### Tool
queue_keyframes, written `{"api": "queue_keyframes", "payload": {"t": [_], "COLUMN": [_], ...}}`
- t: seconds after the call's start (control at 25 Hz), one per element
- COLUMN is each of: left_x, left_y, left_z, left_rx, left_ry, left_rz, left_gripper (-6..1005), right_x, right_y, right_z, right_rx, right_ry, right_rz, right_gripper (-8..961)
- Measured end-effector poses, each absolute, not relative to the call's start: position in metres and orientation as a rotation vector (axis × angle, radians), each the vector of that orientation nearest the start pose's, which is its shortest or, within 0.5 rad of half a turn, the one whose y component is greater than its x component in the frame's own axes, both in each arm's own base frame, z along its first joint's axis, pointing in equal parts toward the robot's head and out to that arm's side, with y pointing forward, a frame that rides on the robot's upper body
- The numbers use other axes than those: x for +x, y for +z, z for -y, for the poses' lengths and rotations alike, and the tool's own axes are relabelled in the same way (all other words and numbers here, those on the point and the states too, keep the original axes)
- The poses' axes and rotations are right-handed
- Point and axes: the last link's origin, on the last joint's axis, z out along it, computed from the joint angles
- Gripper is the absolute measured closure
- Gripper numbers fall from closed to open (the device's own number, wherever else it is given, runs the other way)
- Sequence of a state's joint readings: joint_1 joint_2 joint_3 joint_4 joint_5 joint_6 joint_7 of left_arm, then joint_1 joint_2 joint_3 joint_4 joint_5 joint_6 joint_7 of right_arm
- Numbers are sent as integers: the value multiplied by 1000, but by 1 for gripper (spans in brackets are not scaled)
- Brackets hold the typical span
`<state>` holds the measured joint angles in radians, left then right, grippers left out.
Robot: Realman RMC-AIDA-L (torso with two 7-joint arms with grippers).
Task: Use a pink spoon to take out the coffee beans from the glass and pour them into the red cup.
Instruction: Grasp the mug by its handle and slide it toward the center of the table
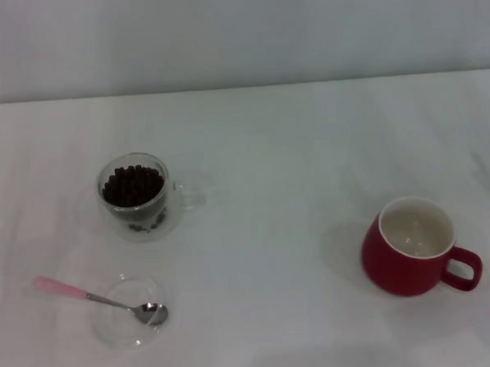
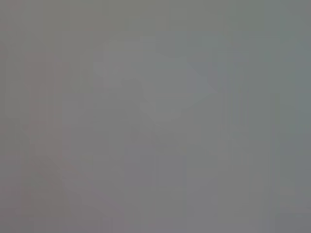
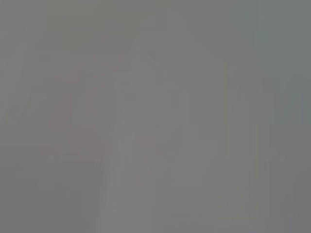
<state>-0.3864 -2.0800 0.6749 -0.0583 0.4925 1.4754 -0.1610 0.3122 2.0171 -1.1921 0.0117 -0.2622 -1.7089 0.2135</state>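
On your counter point(image 1: 251, 150), the glass point(image 1: 135, 196) holds beans point(image 1: 132, 185); the spoon point(image 1: 99, 300) rests on a dish point(image 1: 129, 321); the red cup point(image 1: 413, 246) stands apart. No end effector shows, so its grip can't be told.

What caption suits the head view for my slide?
Glass of coffee beans, pink spoon resting in dish, empty red cup.
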Motion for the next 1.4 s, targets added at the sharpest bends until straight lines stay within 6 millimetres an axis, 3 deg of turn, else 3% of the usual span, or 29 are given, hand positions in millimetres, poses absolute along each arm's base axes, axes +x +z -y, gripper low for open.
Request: {"api": "queue_keyframes", "payload": {"t": [0.52,1.4], "left_x": [-367,-367], "left_y": [44,44], "left_z": [-284,-284], "left_rx": [-1249,-1260], "left_ry": [-709,-707], "left_rz": [466,461], "left_gripper": [273,272], "right_x": [355,368], "right_y": [54,7], "right_z": [-233,-162], "right_rx": [-1517,-1845], "right_ry": [836,780], "right_rz": [-208,-348], "right_gripper": [112,113]}}
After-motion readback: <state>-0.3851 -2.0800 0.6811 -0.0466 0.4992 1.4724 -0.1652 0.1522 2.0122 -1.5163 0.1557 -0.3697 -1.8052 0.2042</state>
